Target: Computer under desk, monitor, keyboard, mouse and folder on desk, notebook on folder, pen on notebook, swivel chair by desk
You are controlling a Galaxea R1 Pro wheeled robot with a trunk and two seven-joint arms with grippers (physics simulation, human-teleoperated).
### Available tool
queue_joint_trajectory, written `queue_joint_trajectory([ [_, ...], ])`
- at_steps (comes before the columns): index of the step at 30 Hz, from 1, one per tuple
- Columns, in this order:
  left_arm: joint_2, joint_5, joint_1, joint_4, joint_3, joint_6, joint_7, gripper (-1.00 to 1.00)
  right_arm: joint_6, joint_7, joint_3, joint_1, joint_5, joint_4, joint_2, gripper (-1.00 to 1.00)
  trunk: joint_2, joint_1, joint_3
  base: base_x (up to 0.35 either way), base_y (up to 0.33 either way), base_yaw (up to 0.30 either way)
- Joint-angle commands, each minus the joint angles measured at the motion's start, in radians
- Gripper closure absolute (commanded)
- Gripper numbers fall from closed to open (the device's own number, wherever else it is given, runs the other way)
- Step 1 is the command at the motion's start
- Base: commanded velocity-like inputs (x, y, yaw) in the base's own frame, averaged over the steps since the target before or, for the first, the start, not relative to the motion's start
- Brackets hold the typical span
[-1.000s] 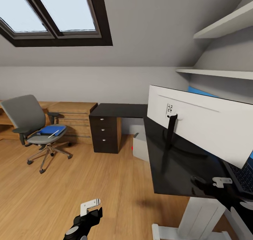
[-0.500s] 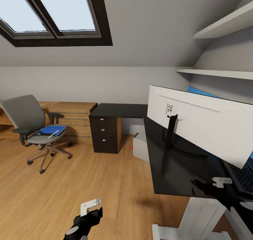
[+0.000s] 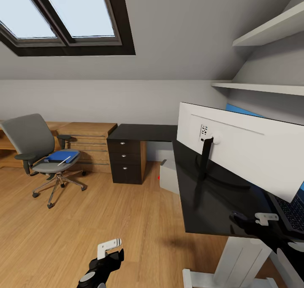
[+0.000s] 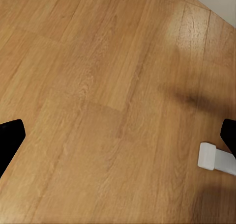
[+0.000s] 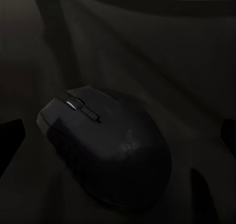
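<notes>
Nothing moved, mouse (image 5: 105, 145) between spread right gripper (image 5: 118, 135) fingers, untouched

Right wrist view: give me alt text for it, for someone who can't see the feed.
A small rounded black mouse sits close under the camera on a glossy black desk top, its buttons and scroll wheel visible in dim light. The right gripper's two dark fingertips show at opposite edges of the picture, spread wide apart and clear of the mouse.
</notes>
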Motion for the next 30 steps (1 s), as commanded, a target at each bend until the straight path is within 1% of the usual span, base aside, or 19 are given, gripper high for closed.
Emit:
queue_joint_trajectory([
  [1,0.0,0.01,-0.001,-0.001,-0.009,0.002,0.011,-1.0,0.007,0.004,-0.002,0.0,-0.01,-0.001,0.0,-1.0,-0.001,0.0,-0.001,0.0,0.0,0.0],
  [5,0.0,0.01,-0.001,-0.001,-0.023,0.002,0.016,-1.0,0.006,0.005,-0.001,0.0,-0.01,-0.001,0.0,-1.0,-0.001,0.0,-0.001,0.0,0.0,0.0],
  [8,-0.001,0.01,-0.001,-0.002,-0.029,0.002,0.018,-1.0,0.006,0.005,-0.002,0.0,-0.01,-0.001,0.0,-1.0,-0.022,0.011,-0.011,0.0,0.0,0.0],
  [18,0.0,0.01,-0.001,-0.002,-0.032,0.002,0.018,-1.0,0.004,0.005,-0.002,0.0,-0.01,-0.001,0.0,-1.0,-0.022,0.011,-0.011,0.0,0.0,0.0],
  [25,-0.001,0.01,-0.001,-0.002,-0.032,0.002,0.018,-1.0,0.004,0.006,-0.002,0.0,-0.01,-0.001,0.0,-1.0,-0.071,0.038,-0.032,0.0,0.0,0.0],
  [30,0.0,0.01,-0.001,-0.002,-0.032,0.002,0.016,-1.0,0.004,0.005,-0.002,0.0,-0.01,-0.001,0.0,-1.0,-0.071,0.038,-0.032,0.0,0.0,0.0],
])
